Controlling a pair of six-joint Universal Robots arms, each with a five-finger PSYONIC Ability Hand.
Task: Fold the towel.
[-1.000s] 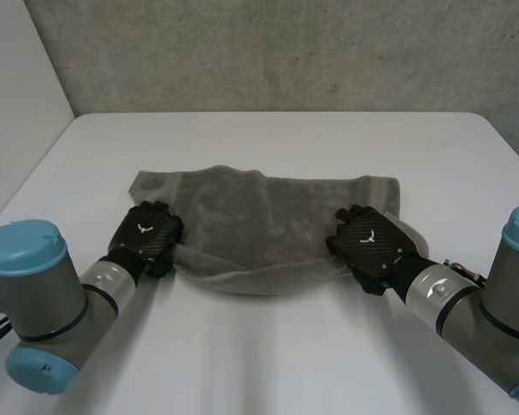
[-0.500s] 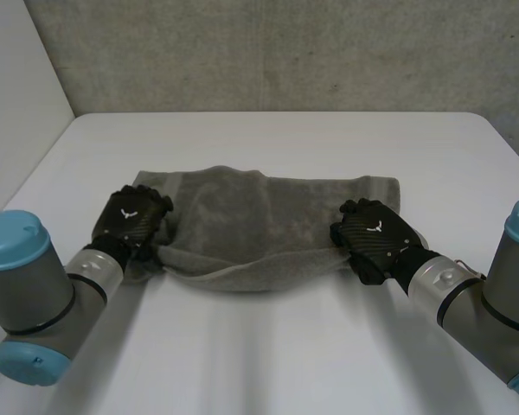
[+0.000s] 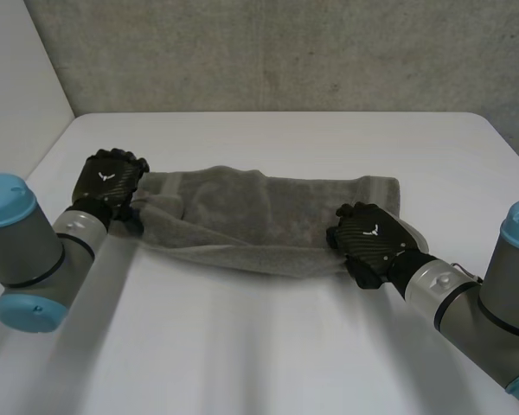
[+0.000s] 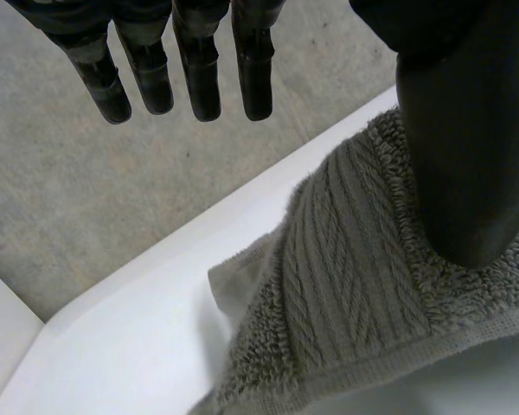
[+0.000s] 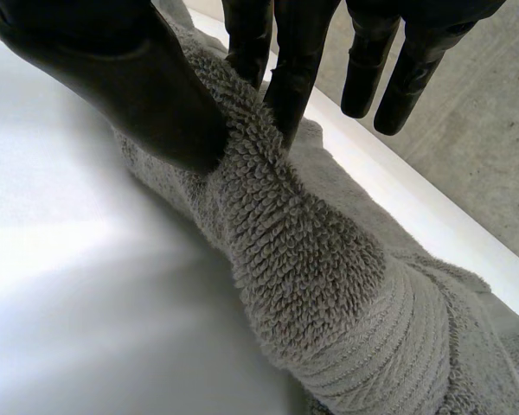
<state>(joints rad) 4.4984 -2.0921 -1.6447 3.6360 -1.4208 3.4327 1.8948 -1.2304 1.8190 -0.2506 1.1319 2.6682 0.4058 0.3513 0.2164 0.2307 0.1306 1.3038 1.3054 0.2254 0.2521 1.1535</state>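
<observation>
Nearest me, the right arm [image 3: 476, 311] reaches in over the white table [image 3: 268, 363], and the right hand [image 3: 369, 242] sits at the right end of the towel [image 3: 259, 220], on its near edge. From that wrist I see the thumb [image 5: 130, 86] on one side of a raised ridge of terry and two fingers [image 5: 294, 78] on the other, pinching it between them; the remaining fingers stand straight and clear of the cloth. The grey towel runs across the middle of the table between the two hands, its far side lying flat and its near edge drawn up toward each hand. Farther off, the left hand [image 3: 111, 183] is open over the towel's left end. In its wrist view the thumb [image 4: 467, 156] is over the cloth by the woven band, while the fingers [image 4: 199, 78] are straight and well apart from it. I take that as an open hand holding nothing, though I can't see what lies under the cloth there. Beyond the table's far edge stands a grey wall [image 3: 285, 52].
</observation>
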